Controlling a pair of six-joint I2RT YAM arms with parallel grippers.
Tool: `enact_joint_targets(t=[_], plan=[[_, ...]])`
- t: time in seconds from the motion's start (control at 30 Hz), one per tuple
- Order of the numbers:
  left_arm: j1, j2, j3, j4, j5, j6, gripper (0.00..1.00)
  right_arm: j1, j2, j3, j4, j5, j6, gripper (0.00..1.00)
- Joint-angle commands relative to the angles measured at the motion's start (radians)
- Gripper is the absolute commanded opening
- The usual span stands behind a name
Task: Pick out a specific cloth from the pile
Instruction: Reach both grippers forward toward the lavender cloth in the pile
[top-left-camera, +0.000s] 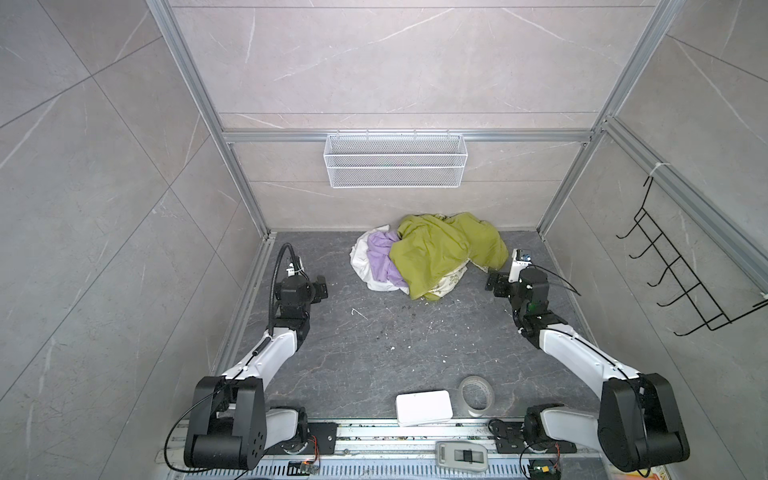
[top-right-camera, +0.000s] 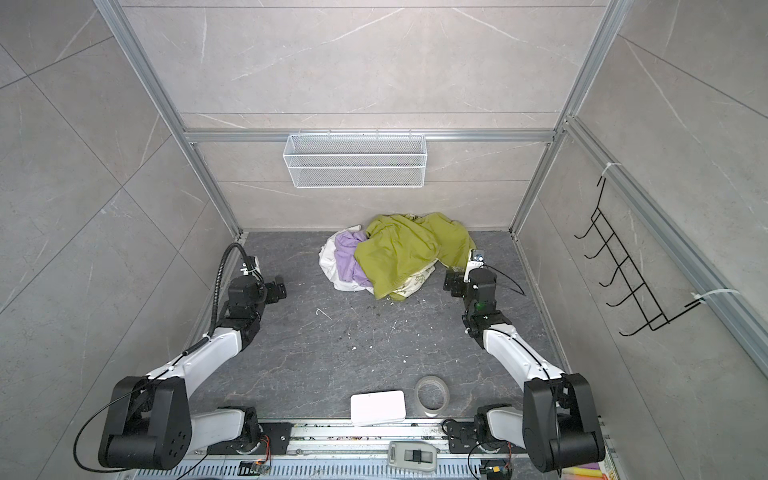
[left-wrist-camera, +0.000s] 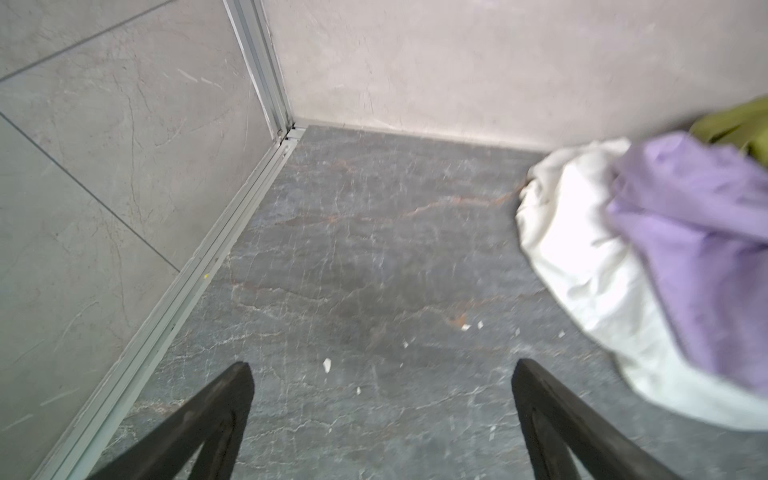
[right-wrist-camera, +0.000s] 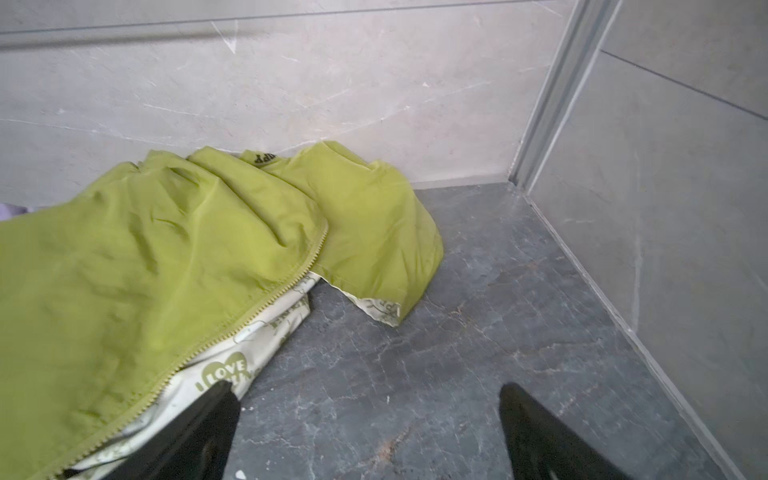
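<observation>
Plainly, the cloth, a lavender strip running back-to-front, lay on the left flank of the pile, over the white cloth and tucked under the olive-green cloth. The left tool, spread and empty, stood to its left across the counter, likely the better-placed arm; the right tool, likewise spread, sat just right of the green heap.

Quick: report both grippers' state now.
Left gripper: open, empty, short of the lavender cloth.
Right gripper: open, empty, beside the olive-green cloth.
</observation>
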Motion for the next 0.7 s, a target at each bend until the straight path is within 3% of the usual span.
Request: enact_joint_targets(t=[0.0, 0.1, 0.33, 0.67], plan=[[-0.008, -0.015, 0.097, -0.188, 0.067, -0.146, 1.0, 0.024, 0.007, 0.105, -0.231, -0.061, 0.088, 1.0], [-0.014, 0.013, 0.179, -0.272, 0.14, -0.226, 1.0, 0.054, 0.068, 0.215, -0.33, -0.123, 0.118, 1.0], [-0.049, 0.116, 0.318, -0.321, 0.297, -0.349, 1.0, 0.197, 0.271, 0.454, -0.488, -0.149, 0.109, 1.0], [-0.127, 0.331, 0.529, -0.355, 0.432, -0.401, 0.93, 0.305, 0.445, 0.626, -0.495, -0.192, 0.061, 1.0]])
